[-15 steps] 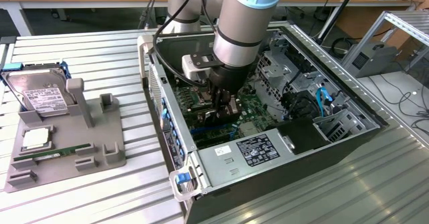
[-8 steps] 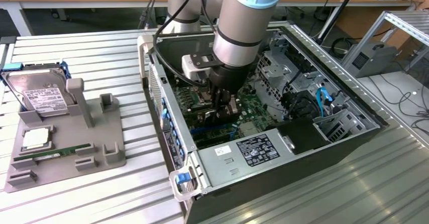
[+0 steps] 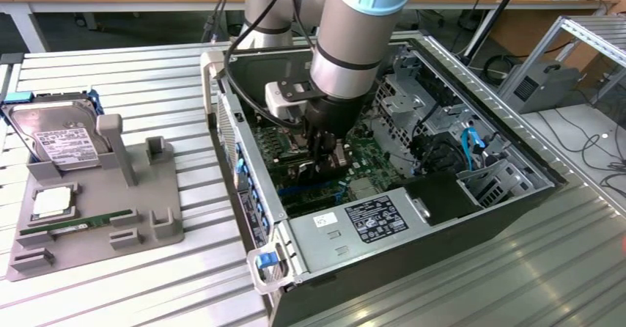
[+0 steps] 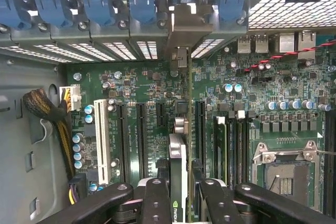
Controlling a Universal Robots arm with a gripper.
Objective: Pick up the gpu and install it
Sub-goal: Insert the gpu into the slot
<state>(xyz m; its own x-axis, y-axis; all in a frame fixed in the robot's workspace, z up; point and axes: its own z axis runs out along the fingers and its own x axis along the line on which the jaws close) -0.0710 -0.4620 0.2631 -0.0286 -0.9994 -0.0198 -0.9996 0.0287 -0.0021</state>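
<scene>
Item: gpu (image 4: 177, 182). Thin dark card, seen edge-on in wrist view, clamped between the gripper (image 4: 178, 195) fingers (image 4: 156, 203), one finger each side. Jaws part-closed, gripping the card. Card is held upright over the motherboard (image 4: 142, 82), lined up w/ the gap between two long black slots (image 4: 200, 129); its silver bracket (image 4: 181, 30) end is up against the rear slot openings of the case, betw. the blue clips (image 4: 142, 6). Whether card edge is already seated in a slot cannot be told; poss. just touching, view is blocked by the fingers.

Item: gripper, ext. view (image 3: 323, 158). Lowered inside the open PC case (image 3: 489, 195), arm near vertical, tip down at the board approx. mid-case.

Item: PC case. Laid on its side on the slatted metal table (image 3: 127, 70), side panel off. Labelled power supply (image 3: 377, 219) at the near end; drive cage (image 3: 411, 96) toward ext. view's right.

Item: grey holder tray (image 3: 146, 224). On table, ext. view's left, well apart from case. Silver hard drive (image 3: 59, 136) w/ white label is leaned in its rear stand; green memory stick (image 3: 88, 221) stands on its long edge in slotted holders; a silver square chip (image 3: 51, 204) is set near it.

Item: white slot (image 4: 101, 135) and cable bundle (image 4: 52, 114), noted in wrist view beside the black slots.
</scene>
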